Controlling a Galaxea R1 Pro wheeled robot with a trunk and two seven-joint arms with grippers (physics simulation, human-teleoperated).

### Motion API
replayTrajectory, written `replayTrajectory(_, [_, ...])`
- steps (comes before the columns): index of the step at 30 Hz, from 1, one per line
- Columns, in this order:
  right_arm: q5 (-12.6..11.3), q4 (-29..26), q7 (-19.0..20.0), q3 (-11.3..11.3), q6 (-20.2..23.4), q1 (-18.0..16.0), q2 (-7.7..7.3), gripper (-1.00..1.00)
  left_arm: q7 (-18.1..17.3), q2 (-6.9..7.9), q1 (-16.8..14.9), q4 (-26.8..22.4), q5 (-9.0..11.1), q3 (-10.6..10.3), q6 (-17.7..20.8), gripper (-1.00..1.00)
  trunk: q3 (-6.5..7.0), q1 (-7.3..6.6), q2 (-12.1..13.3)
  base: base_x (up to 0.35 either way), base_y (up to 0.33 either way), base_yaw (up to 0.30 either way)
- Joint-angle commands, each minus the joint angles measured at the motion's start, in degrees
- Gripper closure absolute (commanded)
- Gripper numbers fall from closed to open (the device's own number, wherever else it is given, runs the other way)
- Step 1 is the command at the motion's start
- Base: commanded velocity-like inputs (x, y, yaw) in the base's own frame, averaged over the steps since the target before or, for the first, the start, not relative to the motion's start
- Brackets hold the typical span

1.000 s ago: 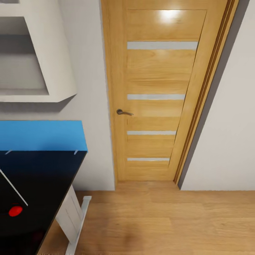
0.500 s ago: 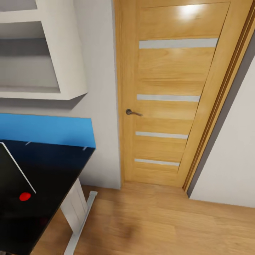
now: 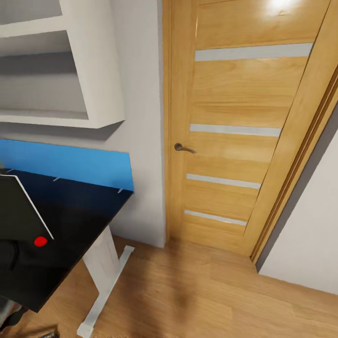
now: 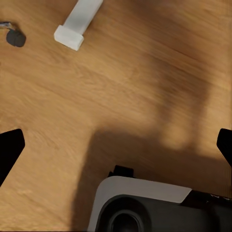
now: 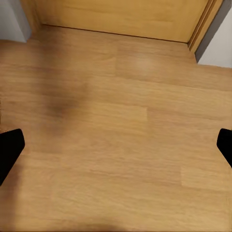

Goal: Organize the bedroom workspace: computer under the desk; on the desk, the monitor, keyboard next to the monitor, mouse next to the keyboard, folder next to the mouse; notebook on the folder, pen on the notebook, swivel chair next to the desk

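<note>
Worktop corner and door ahead, both end effectors spread over bare floor

Head view: end of the desk (image 3: 80,206) sits lower left. Matte black worktop, blue back panel along its far edge against the grey wall, white leg running down to a white foot on the oak floor (image 3: 197,291). Corner of the monitor (image 3: 21,213) pokes in at the left edge, standing on the worktop: black screen, thin pale edge, red dot at its lower corner. White wall shelf (image 3: 89,70) hangs above the desk. Oak door (image 3: 234,131) to the right of the desk, closed, four pale horizontal strips, lever handle (image 3: 184,148) on its left side. Pale wall to the right of the door frame.

Left wrist view: left end effector (image 4: 116,150) apart, dark fingertips at opposite picture edges, nothing between them but floor. White desk foot (image 4: 77,24) lies on the floor beyond; a small dark object (image 4: 15,38) near it, too small to identify. Grey and black part of the robot base (image 4: 154,205) below the gripper.

Right wrist view: right end effector (image 5: 116,150) also apart, nothing held, over bare oak boards. Bottom of the door (image 5: 116,17) and its frame at the far side.
</note>
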Motion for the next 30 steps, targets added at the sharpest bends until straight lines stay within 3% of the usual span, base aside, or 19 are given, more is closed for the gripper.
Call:
replayTrajectory(1, [0.24, 0.03, -0.28, -0.02, -0.09, -0.02, 0.02, -1.00, 0.04, 0.02, -0.05, 0.06, 0.06, -0.01, -0.21, -1.00, -0.11, -0.01, -0.04, -0.075, -0.236, 0.263])
replayTrajectory(30, [0.50, 0.07, -0.19, 0.33, -0.17, -0.02, 0.17, -1.00, -0.17, -0.16, -0.04, 0.08, -0.35, -0.19, -0.33, -1.00, -1.36, -0.01, -0.04, -0.088, -0.189, 0.263])
